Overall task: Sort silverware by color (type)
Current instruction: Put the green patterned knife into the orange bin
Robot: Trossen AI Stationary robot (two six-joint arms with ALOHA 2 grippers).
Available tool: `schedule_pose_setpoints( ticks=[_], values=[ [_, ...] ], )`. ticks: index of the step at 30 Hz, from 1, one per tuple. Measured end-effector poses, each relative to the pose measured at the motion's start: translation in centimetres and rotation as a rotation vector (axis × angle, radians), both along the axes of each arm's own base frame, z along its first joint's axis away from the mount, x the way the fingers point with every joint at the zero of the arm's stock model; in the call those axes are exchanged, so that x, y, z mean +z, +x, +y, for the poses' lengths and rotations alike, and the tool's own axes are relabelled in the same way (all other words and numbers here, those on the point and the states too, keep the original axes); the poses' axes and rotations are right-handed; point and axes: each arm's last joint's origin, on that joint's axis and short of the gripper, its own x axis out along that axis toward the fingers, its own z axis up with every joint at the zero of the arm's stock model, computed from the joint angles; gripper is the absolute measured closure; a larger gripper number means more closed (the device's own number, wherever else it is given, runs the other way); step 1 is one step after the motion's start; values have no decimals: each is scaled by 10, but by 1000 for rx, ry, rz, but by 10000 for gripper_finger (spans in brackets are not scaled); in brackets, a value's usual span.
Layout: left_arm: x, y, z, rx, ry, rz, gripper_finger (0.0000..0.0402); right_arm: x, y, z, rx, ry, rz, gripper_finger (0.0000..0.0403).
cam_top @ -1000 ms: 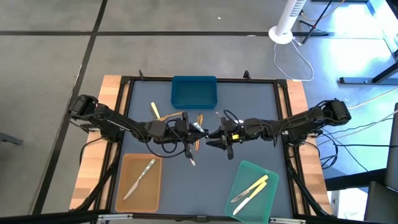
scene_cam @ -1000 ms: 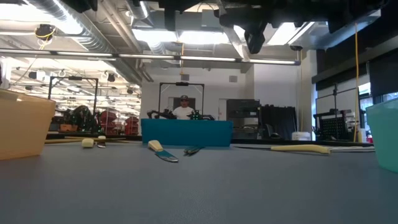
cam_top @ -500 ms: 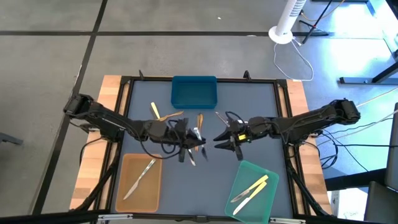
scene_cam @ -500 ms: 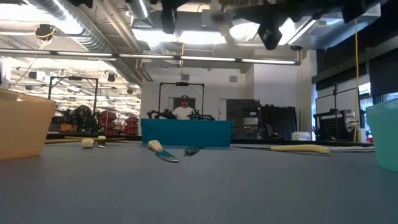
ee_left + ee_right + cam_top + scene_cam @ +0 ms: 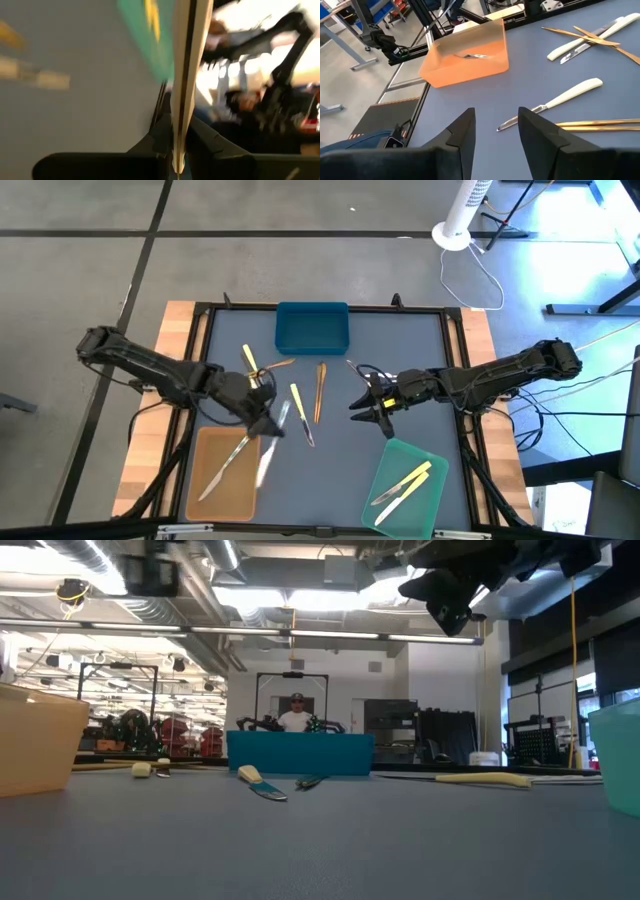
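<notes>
My left gripper (image 5: 264, 422) hangs over the tan tray's (image 5: 205, 442) far right corner, shut on a silvery-white utensil (image 5: 270, 452) that is blurred in the high view. My right gripper (image 5: 495, 135) stands open and empty above the table's middle right (image 5: 370, 408). Loose silverware lies flat on the mat: a pale yellow-handled knife (image 5: 298, 411), brown sticks (image 5: 320, 390), a pale yellow piece (image 5: 249, 358) and a brown one (image 5: 281, 364). One silvery knife (image 5: 226, 468) lies in the tan tray. Yellow pieces (image 5: 404, 483) lie in the green tray (image 5: 425, 455). My left gripper pinches the silvery utensil between its two fingers partway along its length. The piece shows edge-on and runs straight out past the fingertips (image 5: 186, 60). It is lifted clear of the table and slants over the tan tray.
The blue tray (image 5: 312, 326) stands at the far middle. Bare mat lies between the tan and green trays. A black frame rail (image 5: 200, 340) borders the mat. A person shows in the room behind the table (image 5: 296, 712).
My left gripper has swung from the table's middle toward the left and near edge, over the tan tray's corner, rolling its wrist while it carries the silvery utensil. The yellow-handled knife it covered now shows. My right gripper has drawn back a little toward the right edge.
</notes>
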Motion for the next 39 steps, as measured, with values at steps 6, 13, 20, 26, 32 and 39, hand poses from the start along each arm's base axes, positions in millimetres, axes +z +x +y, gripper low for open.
schedule_pose_setpoints(
  ticks=[6, 13, 20, 26, 32, 39],
  values=[
    [-15, -22, -23, -76, -38, 253, 372, 0, 0, 0, 0, 0, 1, 268],
    [-30, -47, -43, -69, 13, 490, 369, 0, 0, 0, 0, 0, 0, 268],
    [-44, -55, -57, -4, 74, 600, 370, 0, 0, 0, -1, 0, 0, 268],
    [-64, -50, -69, -36, 110, 705, 369, 0, 0, 0, -9, -3, -1, 268],
    [-88, -41, -76, -31, 163, 801, 368, 0, 0, -1, -33, -13, -3, 268],
    [-109, -37, -81, -63, 187, 904, 368, 0, 0, -1, -33, -13, -2, 268]
  ],
)
